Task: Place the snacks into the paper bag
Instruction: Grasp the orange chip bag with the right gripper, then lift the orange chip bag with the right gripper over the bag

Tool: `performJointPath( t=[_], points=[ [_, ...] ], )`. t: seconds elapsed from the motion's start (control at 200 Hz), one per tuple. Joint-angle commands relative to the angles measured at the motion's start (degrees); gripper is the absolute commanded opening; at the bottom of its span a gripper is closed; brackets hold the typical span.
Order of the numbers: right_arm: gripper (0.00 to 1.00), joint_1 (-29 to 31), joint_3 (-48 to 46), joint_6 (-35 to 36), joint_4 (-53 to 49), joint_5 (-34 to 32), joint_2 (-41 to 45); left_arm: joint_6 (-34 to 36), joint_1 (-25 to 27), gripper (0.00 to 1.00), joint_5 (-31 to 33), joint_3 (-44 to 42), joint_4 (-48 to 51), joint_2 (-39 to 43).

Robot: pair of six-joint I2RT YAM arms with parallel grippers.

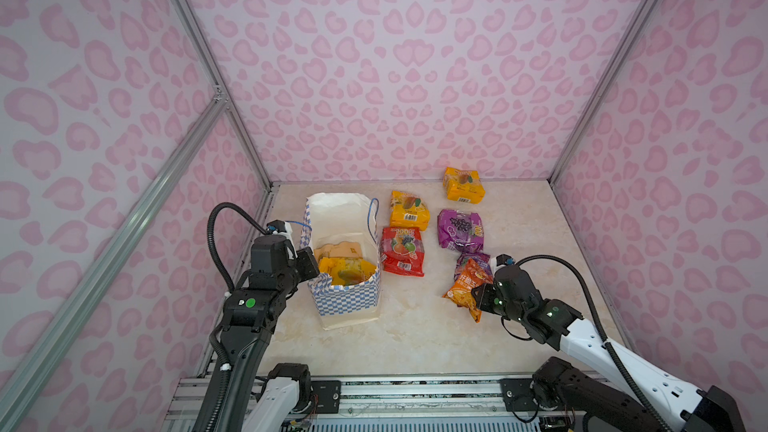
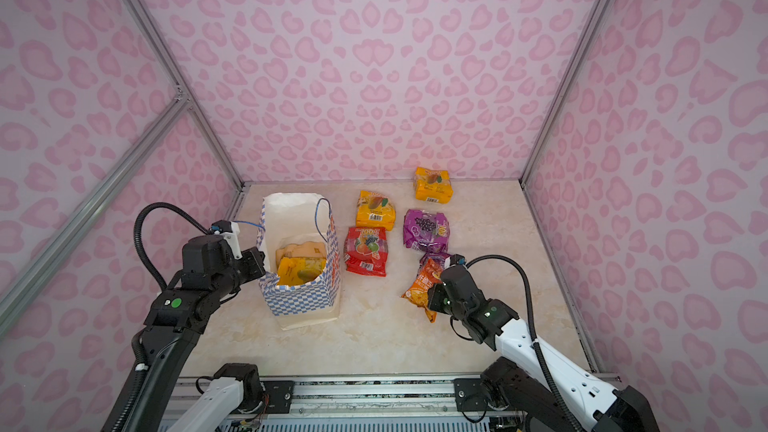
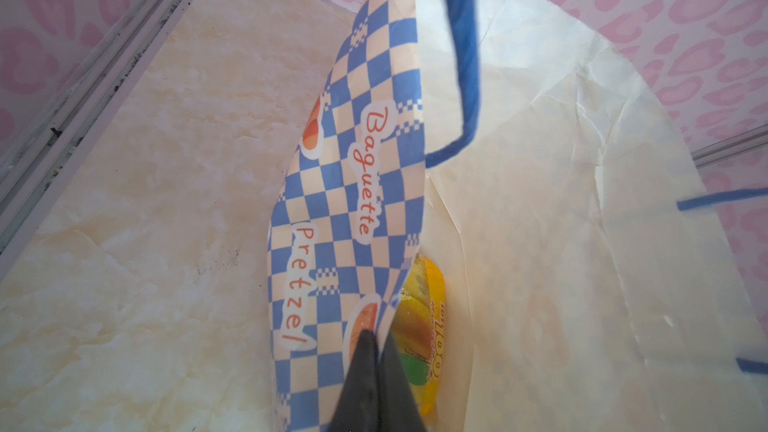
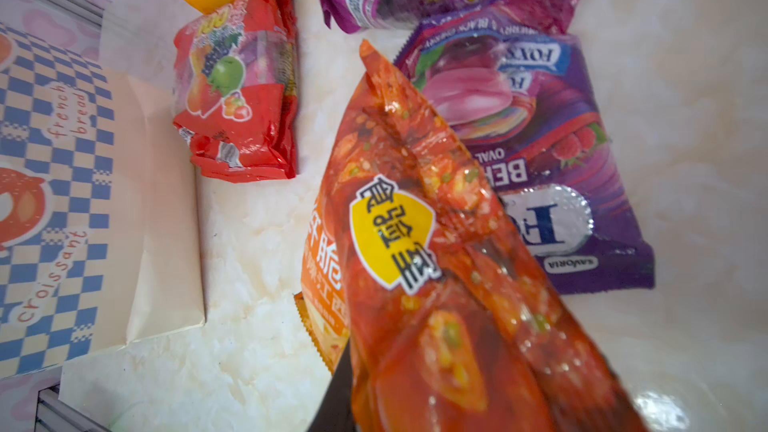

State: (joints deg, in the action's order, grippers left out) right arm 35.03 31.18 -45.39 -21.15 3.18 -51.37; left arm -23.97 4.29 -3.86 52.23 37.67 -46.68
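My left fingers (image 3: 370,351) are pinched tight on the checkered rim of the paper bag (image 1: 347,301), one inside and one outside the wall, holding its mouth wide. The bag stands upright on the desk (image 1: 415,326). Down inside it I see a tan kraft pouch (image 1: 338,249) and, on top of that on the side nearer me, a yellow fruit pouch (image 1: 345,272).

On the bag's far side from that grip, my right fingers (image 1: 481,293) are narrow and clamped on one end of the orange chips bag (image 1: 465,288), which crumples up between them. Its other end overlaps a purple berry candy packet (image 1: 471,261) lying flat on the desk.

A red fruit pouch (image 1: 402,251) lies right up against the paper bag, between it and the chips bag. A yellow mango pouch (image 1: 409,209) sits just behind the red one, with a purple grape pouch (image 1: 460,229) farther out. A second yellow mango pouch (image 1: 463,185) lies farthest from the bag, by the back wall (image 1: 415,76).
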Motion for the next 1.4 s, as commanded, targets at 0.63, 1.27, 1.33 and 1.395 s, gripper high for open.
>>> performJointPath(
  t=[0.63, 1.27, 1.33, 1.395],
  points=[
    [0.10, 6.47, 32.18, 16.09, -4.82, -5.69, -14.12, 0.23, 0.23, 0.03, -0.90, -0.20, -0.63, 1.24],
    [0.07, 20.50, 76.06, 29.56, -4.96, -7.13, -34.81, 0.41, 0.25, 0.04, -1.26, -0.24, -0.58, 1.06],
    [0.07, 21.33, 80.17, 29.65, -5.63, -5.91, -38.30, 0.41, 0.19, 0.04, -1.15, -0.20, -0.57, 1.23],
    [0.07, 22.40, 84.44, 29.74, -6.17, -4.80, -41.73, 0.41, 0.22, 0.04, -0.97, -0.28, -0.62, 1.31]
  ],
)
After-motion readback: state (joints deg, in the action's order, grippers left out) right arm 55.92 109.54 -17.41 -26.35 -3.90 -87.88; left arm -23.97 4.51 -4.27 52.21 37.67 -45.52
